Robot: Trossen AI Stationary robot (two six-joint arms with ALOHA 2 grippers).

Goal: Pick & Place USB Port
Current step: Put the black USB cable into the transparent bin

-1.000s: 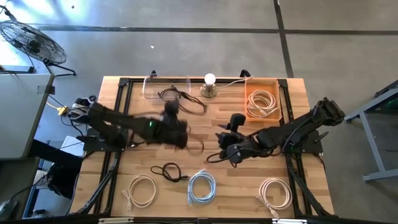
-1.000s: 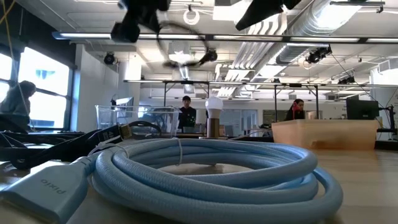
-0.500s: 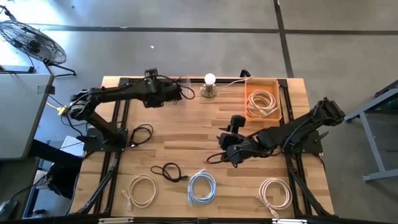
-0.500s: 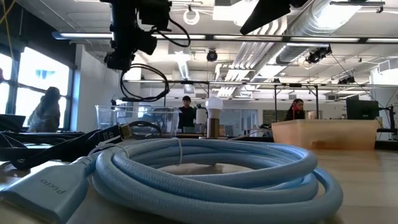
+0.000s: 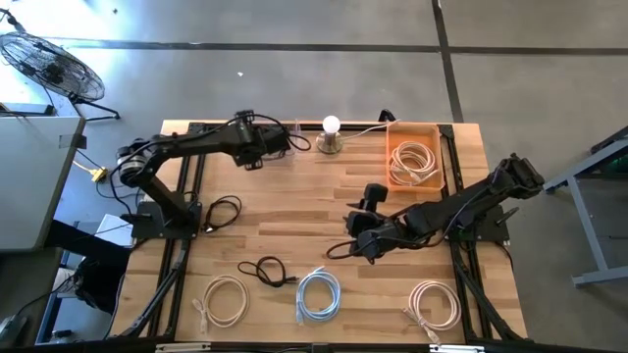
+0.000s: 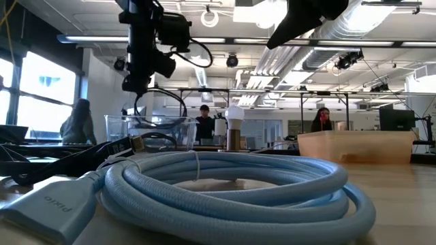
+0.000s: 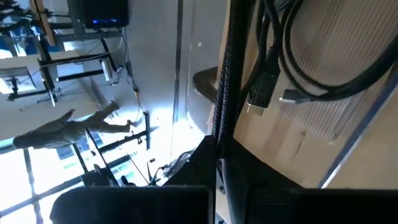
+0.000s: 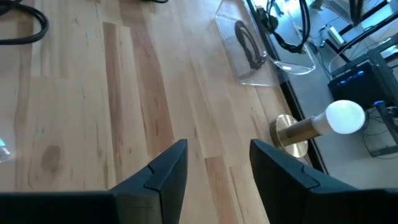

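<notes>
**Left gripper holds black cable over the clear bin**

In the high view the left gripper [image 5: 267, 147] sits at the upper middle-left of the frame, over the clear bin [image 5: 235, 137] at the table's [image 5: 294, 211] far edge. Its fingers are clenched on a black cable [image 6: 158, 102], which in the low view hangs in a loop below the gripper [image 6: 139, 71], above the bin [image 6: 146, 129] at left of centre. The left wrist view shows the cable [image 7: 273, 68] with its USB plug [image 7: 264, 90] dangling against the bin's clear wall.

The right gripper [image 5: 355, 233] waits at centre right of the high view, above bare wood, its fingers [image 8: 168, 165] parted with nothing between them. The right wrist view looks across the table to the bin [image 8: 261, 53] and a lamp [image 8: 323, 124] with a brass base.

Other items in the high view:
- orange bin [image 5: 413, 157] at upper right, with a coiled white cable inside
- lamp [image 5: 331, 135] between the two bins
- small black cable [image 5: 267, 272] lower centre
- blue coil [image 5: 318, 294] beside it, filling the low view's foreground [image 6: 225, 187]
- white coil [image 5: 224, 299] lower left
- another white coil [image 5: 433, 304] lower right
- a black cable [image 5: 224, 210] at the left edge
</notes>
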